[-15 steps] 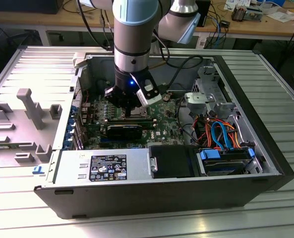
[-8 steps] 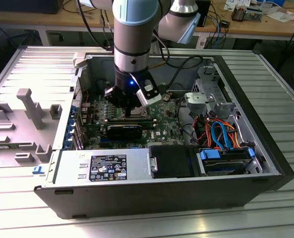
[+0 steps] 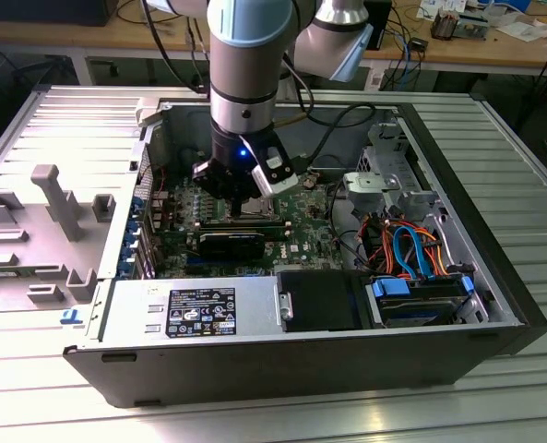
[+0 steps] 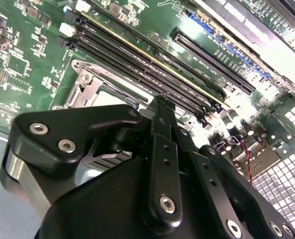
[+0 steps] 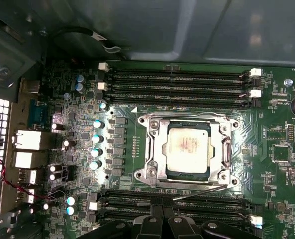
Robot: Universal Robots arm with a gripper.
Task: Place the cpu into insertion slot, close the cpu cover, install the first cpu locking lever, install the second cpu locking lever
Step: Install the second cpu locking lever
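CPU (image 5: 188, 148) sits seated in the insertion slot (image 5: 159, 148), cpu cover (image 5: 222, 149) down around it, framing the chip through its window. A thin locking lever (image 5: 199, 191) lies along the socket's edge, apparently not latched. Gripper (image 3: 241, 185) hovers low over the socket, inside the open computer case (image 3: 494, 277); jaws look clenched together, holding nothing.

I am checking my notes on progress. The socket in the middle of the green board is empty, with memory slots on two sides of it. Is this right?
Not quite. In the first wrist view the insertion slot is not empty: the cpu already lies in it, framed by the cpu cover. The memory slots do run along two sides.
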